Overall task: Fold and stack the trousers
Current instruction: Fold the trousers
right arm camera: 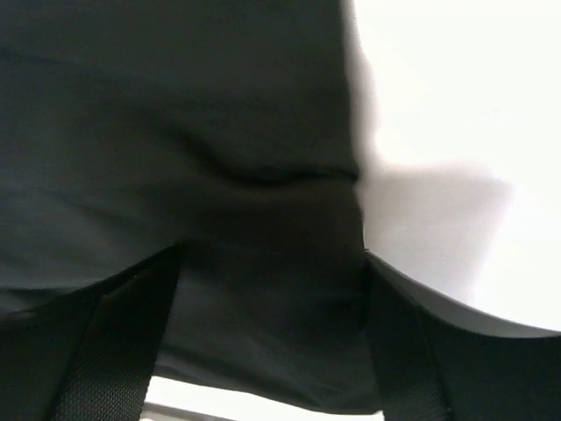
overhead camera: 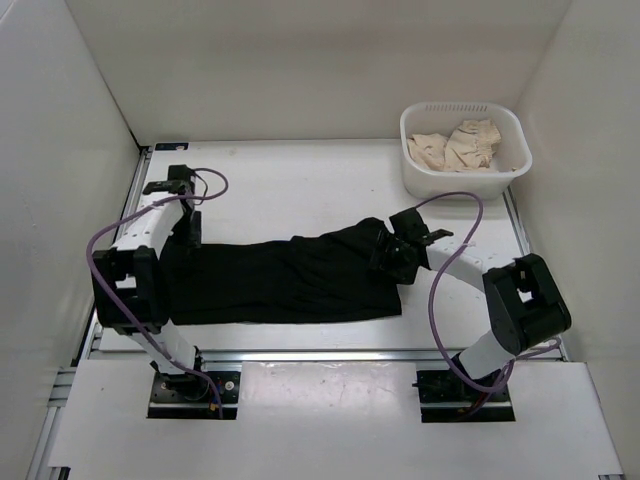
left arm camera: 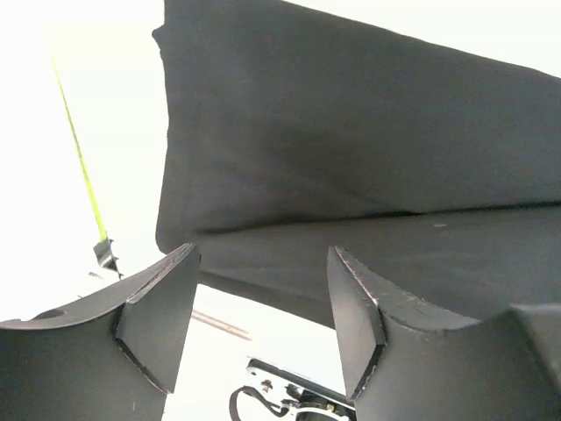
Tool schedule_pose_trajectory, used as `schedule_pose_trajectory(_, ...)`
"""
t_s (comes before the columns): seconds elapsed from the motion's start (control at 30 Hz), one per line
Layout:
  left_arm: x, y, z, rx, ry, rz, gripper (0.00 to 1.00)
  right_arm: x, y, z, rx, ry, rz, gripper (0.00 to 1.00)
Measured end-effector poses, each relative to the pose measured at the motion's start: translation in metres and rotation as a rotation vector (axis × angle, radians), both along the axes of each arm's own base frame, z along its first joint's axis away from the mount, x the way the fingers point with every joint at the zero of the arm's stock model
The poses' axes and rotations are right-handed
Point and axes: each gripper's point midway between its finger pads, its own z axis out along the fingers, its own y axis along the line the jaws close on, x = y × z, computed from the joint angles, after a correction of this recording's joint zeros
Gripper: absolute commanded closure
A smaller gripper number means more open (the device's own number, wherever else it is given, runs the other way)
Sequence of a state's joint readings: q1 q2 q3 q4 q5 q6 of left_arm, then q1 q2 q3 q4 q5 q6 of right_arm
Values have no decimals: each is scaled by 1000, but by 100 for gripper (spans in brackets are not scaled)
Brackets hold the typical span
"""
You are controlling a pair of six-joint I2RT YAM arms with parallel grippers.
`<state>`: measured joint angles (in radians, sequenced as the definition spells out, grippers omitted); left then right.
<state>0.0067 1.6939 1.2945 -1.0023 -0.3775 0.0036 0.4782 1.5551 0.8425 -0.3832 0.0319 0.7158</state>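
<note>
Black trousers (overhead camera: 280, 280) lie flat across the middle of the table, folded lengthwise, legs to the left and waist to the right. My left gripper (overhead camera: 190, 238) is open just above the left end of the trousers; in the left wrist view its gripper (left arm camera: 263, 254) has the cloth (left arm camera: 351, 158) just beyond the fingertips, with nothing held. My right gripper (overhead camera: 390, 255) sits low over the right end; in the right wrist view the gripper (right arm camera: 272, 254) is open with the black fabric (right arm camera: 175, 132) beneath and between the spread fingers.
A white laundry basket (overhead camera: 412, 150) stands at the back right with beige clothes (overhead camera: 460, 145) in it. White walls enclose the table on three sides. Purple cables loop beside both arms.
</note>
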Motion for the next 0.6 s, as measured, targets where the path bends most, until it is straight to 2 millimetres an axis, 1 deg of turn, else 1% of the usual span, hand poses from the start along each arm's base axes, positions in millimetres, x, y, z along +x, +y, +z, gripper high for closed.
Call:
schedule_pose_trajectory(0.03,-2,6,3,0,-11,18,29,4,6,1,39,-8,-1,34)
schedule_pose_trajectory(0.1,-11,18,6,0,-20,62,29,10,17,0,120,-18,-3,44)
schedule_pose_trajectory(0.13,-16,23,4,-1,-14,78,29,11,22,0,156,-17,-3,54)
schedule_pose_trajectory(0.2,-28,32,-2,-2,11,111,29,9,30,-3,218,-6,3,65)
schedule_pose_trajectory(0.23,-33,33,-6,-8,25,120,29,9,33,-4,244,3,4,78)
schedule_pose_trajectory(0.3,-40,33,-12,-24,45,129,29,5,35,-7,274,25,0,91)
schedule_pose_trajectory(0.33,-42,33,-14,-35,51,133,29,2,34,-9,287,40,-5,100)
schedule_pose_trajectory(0.4,-44,33,-17,-54,53,143,29,1,29,-9,305,60,-24,100)
schedule_pose_trajectory(0.47,-45,34,-18,-65,54,150,29,1,14,-7,305,79,-69,100)
schedule_pose_trajectory(0.53,-45,34,-18,-71,49,156,29,3,-14,0,278,73,-135,100)
schedule_pose_trajectory(0.6,-46,34,-18,-78,46,158,29,4,-51,19,222,46,-212,100)
